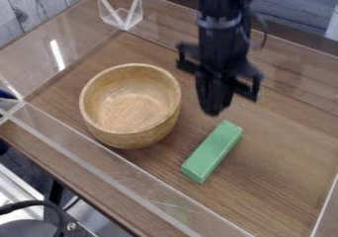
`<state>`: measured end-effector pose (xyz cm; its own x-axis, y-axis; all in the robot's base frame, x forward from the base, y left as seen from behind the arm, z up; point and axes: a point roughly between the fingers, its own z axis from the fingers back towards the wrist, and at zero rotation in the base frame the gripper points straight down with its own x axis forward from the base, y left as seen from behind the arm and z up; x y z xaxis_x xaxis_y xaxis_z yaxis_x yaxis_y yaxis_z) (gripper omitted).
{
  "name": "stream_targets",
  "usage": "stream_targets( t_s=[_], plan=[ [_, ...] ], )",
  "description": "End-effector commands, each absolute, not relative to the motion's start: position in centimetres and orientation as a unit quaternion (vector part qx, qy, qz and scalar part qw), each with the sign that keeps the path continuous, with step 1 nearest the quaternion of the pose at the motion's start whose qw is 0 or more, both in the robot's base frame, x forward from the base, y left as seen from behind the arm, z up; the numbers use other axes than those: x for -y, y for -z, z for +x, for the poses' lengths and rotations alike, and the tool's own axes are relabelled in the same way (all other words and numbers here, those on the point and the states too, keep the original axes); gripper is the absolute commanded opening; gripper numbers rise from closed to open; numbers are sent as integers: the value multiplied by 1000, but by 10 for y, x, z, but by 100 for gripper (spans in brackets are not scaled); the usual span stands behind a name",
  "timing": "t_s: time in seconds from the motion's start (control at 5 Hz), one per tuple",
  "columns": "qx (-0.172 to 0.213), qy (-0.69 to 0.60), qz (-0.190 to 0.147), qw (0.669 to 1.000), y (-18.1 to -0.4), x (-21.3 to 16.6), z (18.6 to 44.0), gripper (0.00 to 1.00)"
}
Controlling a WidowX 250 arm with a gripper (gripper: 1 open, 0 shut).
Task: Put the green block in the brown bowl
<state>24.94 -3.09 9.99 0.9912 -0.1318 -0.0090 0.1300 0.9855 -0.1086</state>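
Note:
The green block [212, 150] lies flat on the wooden table, to the right of the brown bowl [129, 104] and a little nearer the front, with its long side running diagonally. Nothing touches it. My gripper [216, 105] hangs above the table behind the block's far end, clear of it, fingers spread open and pointing down with nothing between them. The bowl stands upright and holds nothing.
Clear acrylic walls [79, 152] fence the table at the front and left. A small clear plastic stand [122, 12] sits at the back left. Bare tabletop [284, 162] lies to the right of the block.

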Motion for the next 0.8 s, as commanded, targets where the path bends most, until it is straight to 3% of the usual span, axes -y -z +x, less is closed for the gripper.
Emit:
stream_targets(
  t_s=[0.0, 0.6],
  plan=[
    [24, 73, -50, 996, -99, 31, 256, 100],
    [-1, 82, -36, 996, -60, 37, 252, 100]
  ],
)
